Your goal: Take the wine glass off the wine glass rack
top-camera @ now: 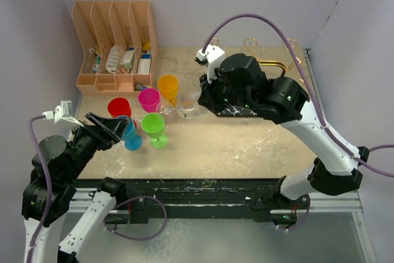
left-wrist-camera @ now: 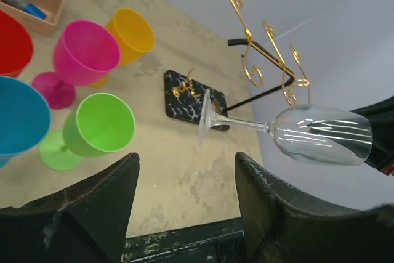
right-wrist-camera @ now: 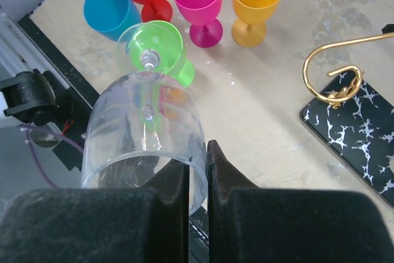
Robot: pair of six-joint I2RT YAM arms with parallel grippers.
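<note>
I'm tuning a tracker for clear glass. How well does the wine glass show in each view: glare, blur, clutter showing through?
Top view: the wine glass is small and faint against the pale table. Left wrist view: sharp, with white glare streaks on the bowl. Right wrist view: the green goblet shows through the bowl; the right gripper shut on its rim looks soft.

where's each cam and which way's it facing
Top external: above and behind the bases, facing down on the table; left arm and right arm show.
Left wrist: high, facing across to the wine glass and wine glass rack; open left fingers show.
Right wrist: facing down along the glass; right fingers pinch its rim.
Both wrist views share the glass, rack base and green goblet.
</note>
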